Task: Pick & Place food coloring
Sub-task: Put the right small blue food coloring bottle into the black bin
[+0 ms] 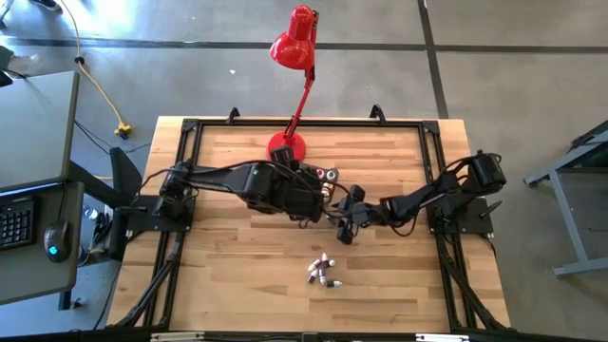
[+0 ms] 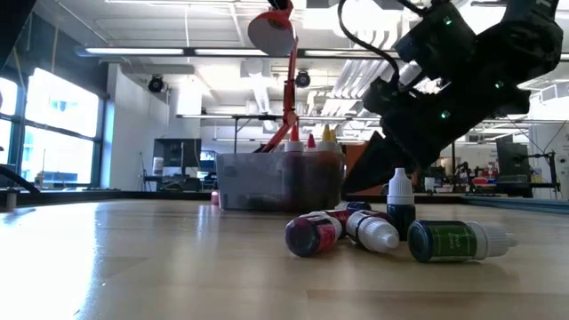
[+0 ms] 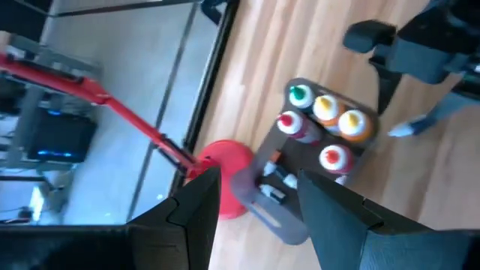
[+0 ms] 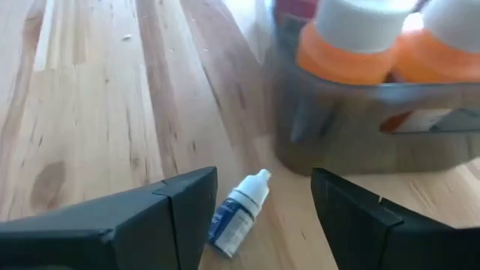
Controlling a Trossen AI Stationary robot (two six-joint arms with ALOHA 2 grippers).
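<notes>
Right gripper (image 4: 262, 217) low over the table (image 1: 237, 285), fingers spread with nothing between them, above a small white-capped bottle (image 4: 238, 211) lying just beside the grey tub (image 4: 360, 127). Left gripper (image 3: 259, 206) open and empty above the tub, upright bottles with green, orange and red caps inside. From the low camera: loose food coloring bottles (image 2: 391, 233), most lying, one upright, well apart from the tub.

We see two matte black arms, the left arm (image 1: 237, 180) bulkier than the right arm (image 1: 432, 195), with black cables looped alongside, small green lights glowing, and flat, angular dark fingers (image 4: 150, 217).
</notes>
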